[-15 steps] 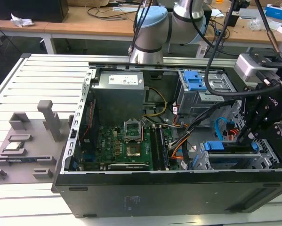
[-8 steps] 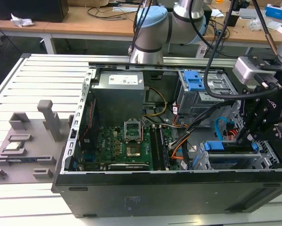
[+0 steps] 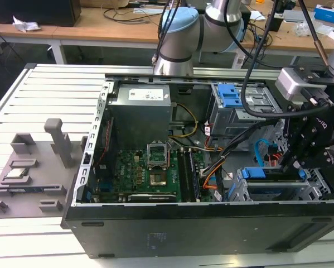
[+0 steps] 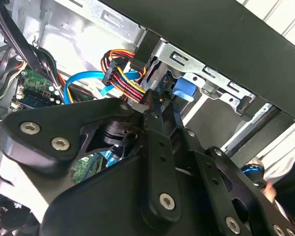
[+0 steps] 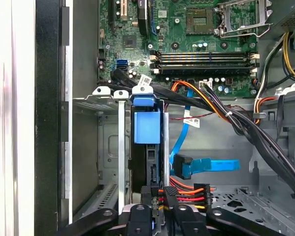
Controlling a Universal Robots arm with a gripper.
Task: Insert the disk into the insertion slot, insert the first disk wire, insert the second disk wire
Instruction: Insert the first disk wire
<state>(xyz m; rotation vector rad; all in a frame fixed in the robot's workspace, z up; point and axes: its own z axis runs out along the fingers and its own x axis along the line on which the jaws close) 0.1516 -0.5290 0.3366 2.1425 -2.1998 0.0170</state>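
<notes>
Currently you have the black gripper (image 3: 294, 165) down inside the open black metal computer case (image 3: 183, 234), at the case's corner that lies on the exterior view's right and nearest that camera. Look there and you find the low silver metal drive cage with perforated sides, the insertion slot (image 5: 108, 142), with the flat grey hard disk in its bright blue plastic carrier (image 5: 147, 128) already seated in its mouth; in the exterior view the disk (image 3: 272, 187) stands on its long edge inside the cage. Your pincer is closed on the black plug of the orange, yellow, red and black wire bundle (image 5: 191, 191), and in both wrist views the gripper (image 5: 158, 199) (image 4: 149, 105) holds that plug right against the end of the disk, with the wire bundle (image 4: 120, 73) arching away from it. You can see the thin flat light blue cable (image 5: 216, 164) (image 4: 81, 78) just beside the slot's wall, its small plug loose and apart from the disk. Further along the same side of the case stands the taller grey cage with a blue clip (image 3: 233, 106), and the green motherboard (image 3: 139, 167) covers the case floor towards the exterior view's left.
</notes>
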